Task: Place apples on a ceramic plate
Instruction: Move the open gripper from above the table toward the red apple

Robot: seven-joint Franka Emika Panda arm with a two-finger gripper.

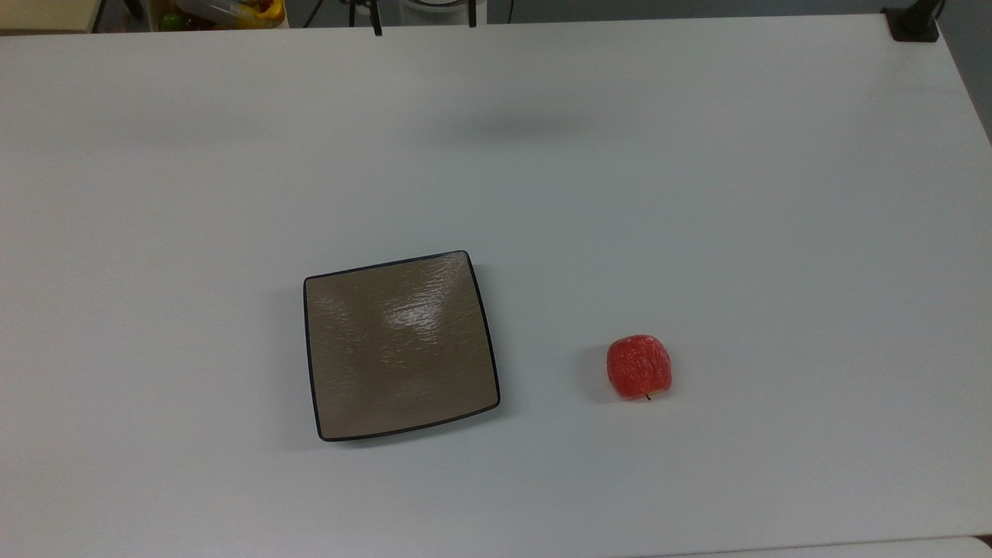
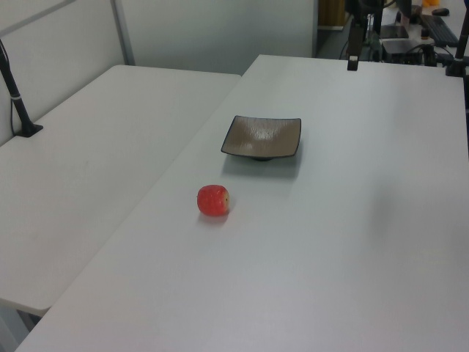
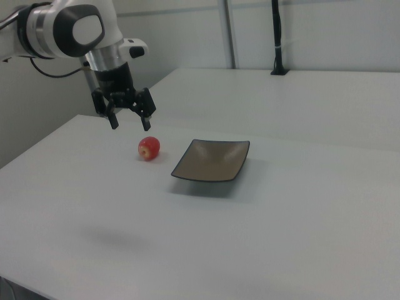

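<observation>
Jaws stand spread and empty on the gripper (image 3: 131,115), hanging in the air well above the white table (image 1: 697,194). The apple (image 1: 639,366) lies on its side on the tabletop, well apart from the ceramic plate (image 1: 400,345), to the top view's right of it. I'd say the reach has barely begun: best to centre over the apple, straddle its wrinkled body clear of the stem, then descend straight.
</observation>
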